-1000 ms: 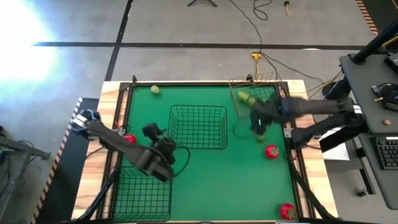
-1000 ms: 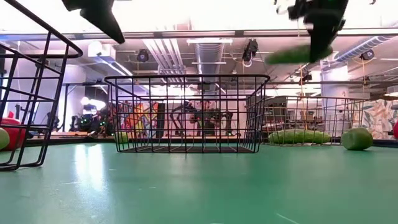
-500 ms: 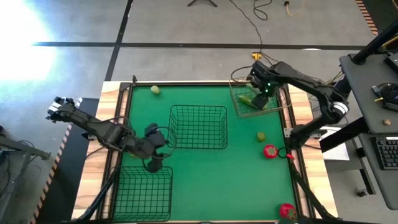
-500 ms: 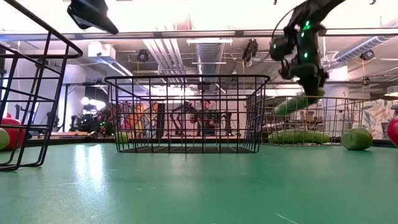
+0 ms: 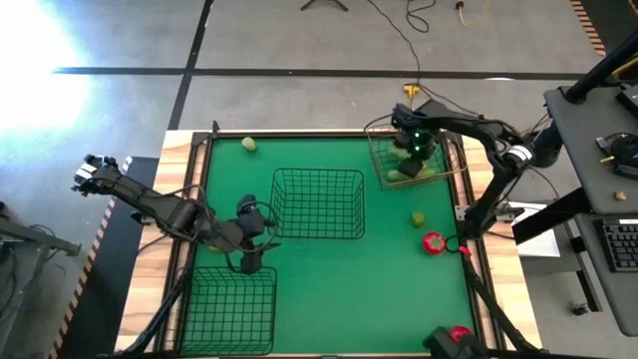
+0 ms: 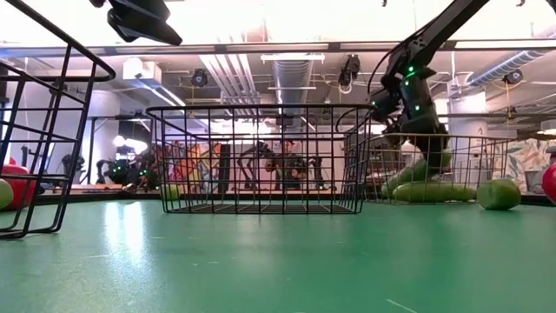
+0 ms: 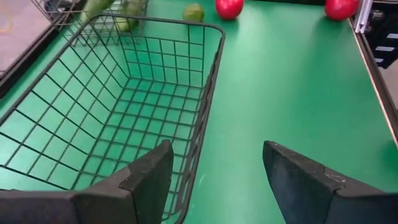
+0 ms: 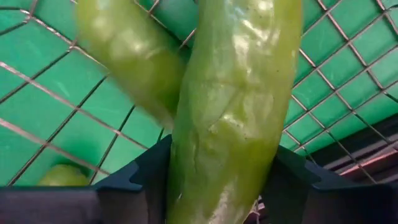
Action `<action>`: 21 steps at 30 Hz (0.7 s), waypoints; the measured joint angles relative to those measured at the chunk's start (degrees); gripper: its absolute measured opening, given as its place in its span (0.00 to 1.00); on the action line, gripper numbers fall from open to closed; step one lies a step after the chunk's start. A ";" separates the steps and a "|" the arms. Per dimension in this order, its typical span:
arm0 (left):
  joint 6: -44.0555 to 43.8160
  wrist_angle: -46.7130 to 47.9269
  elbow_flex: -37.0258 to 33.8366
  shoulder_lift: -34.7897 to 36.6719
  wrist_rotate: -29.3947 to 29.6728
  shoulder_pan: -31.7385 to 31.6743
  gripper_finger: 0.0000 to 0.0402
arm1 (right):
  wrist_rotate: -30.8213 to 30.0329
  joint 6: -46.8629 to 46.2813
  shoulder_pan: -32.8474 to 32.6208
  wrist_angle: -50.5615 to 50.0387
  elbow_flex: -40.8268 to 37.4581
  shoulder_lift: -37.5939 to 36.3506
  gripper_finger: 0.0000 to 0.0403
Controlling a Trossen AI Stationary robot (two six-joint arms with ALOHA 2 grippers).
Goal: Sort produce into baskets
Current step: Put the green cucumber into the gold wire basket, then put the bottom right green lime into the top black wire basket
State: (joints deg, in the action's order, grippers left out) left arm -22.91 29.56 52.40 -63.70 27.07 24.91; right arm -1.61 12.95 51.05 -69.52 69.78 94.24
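One camera looks straight down; another sits level with the table; both show the middle basket (image 5: 319, 202) (image 6: 261, 158).

Glossy, waxy green cucumber (image 8: 230, 112), thin metallic wire basket (image 8: 348, 68), matt green table surface (image 5: 339, 279), pale wooden edge (image 5: 169, 239)

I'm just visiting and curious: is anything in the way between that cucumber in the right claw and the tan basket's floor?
Nothing blocks it. The right gripper is already down inside the tan basket, with the cucumber between its fingers. Another cucumber lies beside it, so it will likely settle next to that.
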 joint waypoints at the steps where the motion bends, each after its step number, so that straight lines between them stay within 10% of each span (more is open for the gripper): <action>1: 0.05 0.03 0.00 0.00 0.34 0.00 0.58 | -0.03 -0.33 0.00 0.19 0.00 0.17 0.51; 14: -0.05 -4.11 0.05 -0.02 1.07 0.00 0.58 | -3.74 -7.66 -1.39 0.80 2.71 -11.17 0.74; 21: 3.12 -12.69 0.07 -2.80 0.95 0.02 0.58 | 5.40 -16.57 -16.42 0.32 -1.98 -28.72 0.70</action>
State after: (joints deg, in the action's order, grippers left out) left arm -19.78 16.87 52.47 -66.50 28.02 24.93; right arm 3.80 -3.62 34.63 -69.20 67.80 65.52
